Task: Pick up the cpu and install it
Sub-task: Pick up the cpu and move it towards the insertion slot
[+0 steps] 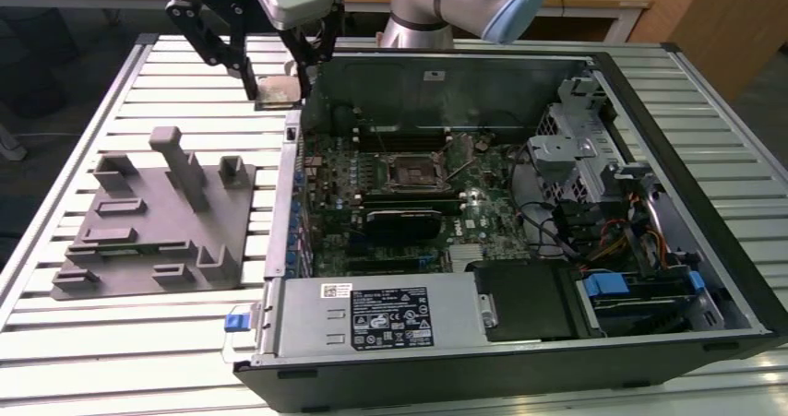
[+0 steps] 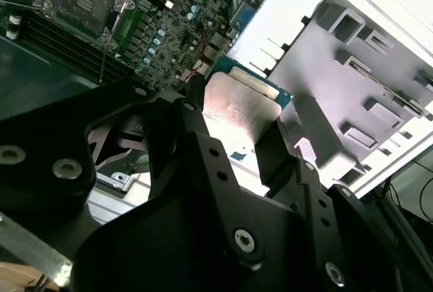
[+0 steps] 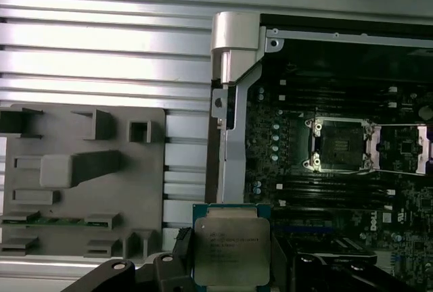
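Observation:
The cpu, a flat square chip with a silvery top and greenish rim, hangs in the air between my gripper's black fingers. My gripper is shut on it, above the slatted table just outside the open computer case's far corner at the exterior view's left. The first wrist view shows the cpu face-on between the fingers. In the second wrist view its metal top gleams between the two fingers. The black socket frame on the motherboard lies open with its lever raised, and it also shows in the first wrist view.
A grey moulded tray with upright posts lies on the table at the exterior view's left. The open case holds the motherboard, drive cage, cables and power supply. Its metal side wall stands between the cpu and the socket.

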Tool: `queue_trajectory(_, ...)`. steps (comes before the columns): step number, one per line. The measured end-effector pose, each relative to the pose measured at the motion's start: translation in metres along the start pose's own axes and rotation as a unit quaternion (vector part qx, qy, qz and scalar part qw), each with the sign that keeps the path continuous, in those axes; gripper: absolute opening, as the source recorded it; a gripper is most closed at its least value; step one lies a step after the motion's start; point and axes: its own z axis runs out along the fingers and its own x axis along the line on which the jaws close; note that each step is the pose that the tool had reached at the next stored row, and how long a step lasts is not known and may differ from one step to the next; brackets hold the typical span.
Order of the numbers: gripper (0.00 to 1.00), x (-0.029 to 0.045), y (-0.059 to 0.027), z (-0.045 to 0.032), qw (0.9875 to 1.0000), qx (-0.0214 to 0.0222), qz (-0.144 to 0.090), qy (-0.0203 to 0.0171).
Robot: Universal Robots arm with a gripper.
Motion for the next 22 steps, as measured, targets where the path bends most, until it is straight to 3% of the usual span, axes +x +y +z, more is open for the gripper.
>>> queue_trajectory(4,0.54,-0.0068,-0.0003,0.0006,1.0000,0.0003,0.000,0.0000)
queue_trajectory(9,0.54,-0.0208,0.0000,0.0017,1.0000,0.0003,0.000,0.0001)
queue_trajectory(22,0.54,-0.0514,0.0096,0.0063,1.0000,0.0004,0.004,-0.0001)
